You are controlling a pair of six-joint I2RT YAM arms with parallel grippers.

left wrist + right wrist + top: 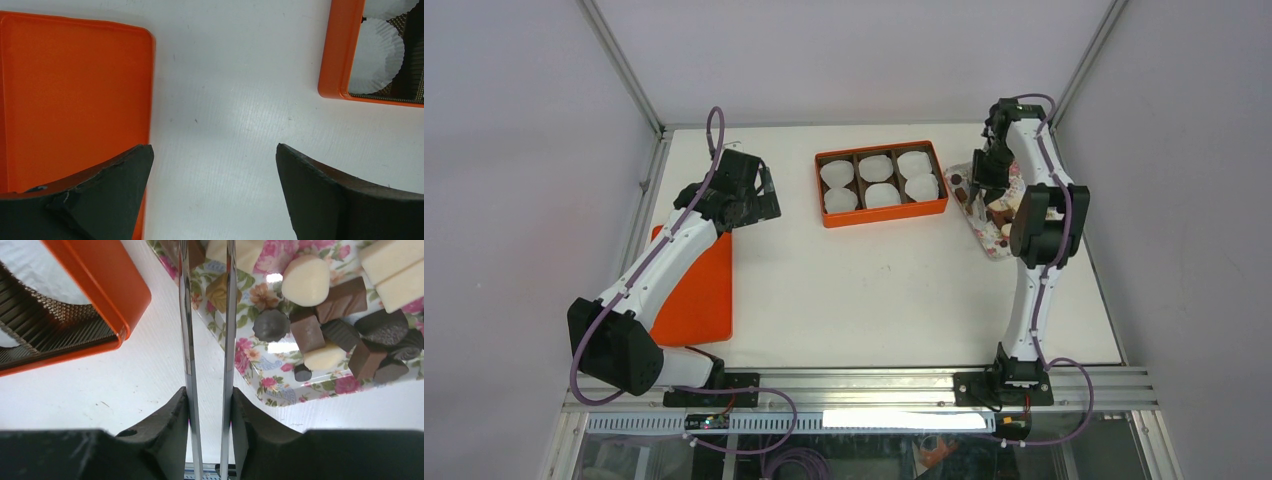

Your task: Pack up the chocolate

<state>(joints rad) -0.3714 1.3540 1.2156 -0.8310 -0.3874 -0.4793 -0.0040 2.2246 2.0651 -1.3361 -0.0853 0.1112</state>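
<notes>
Top external: right arm (pixel 1044 215) arches over floral tray (pixel 990 244), right end effector (pixel 987 180) clamping tweezers (pixel 186 340); left end effector (pixel 215 155) gapes above table (pixel 874 290).

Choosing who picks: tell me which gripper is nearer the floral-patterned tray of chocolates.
Right. The right gripper, holding metal tweezers, hangs over the floral-patterned tray; the left gripper is open, to the left of the orange compartment box.

The metal tweezers (pixel 184 315) run off the right wrist view's top edge, tips unseen. From above, the right arm (pixel 1046 215) covers part of the floral tray (pixel 984 235) at the table's (pixel 874 290) right edge; the chocolate (pixel 997 211) there is too small to sort.
</notes>
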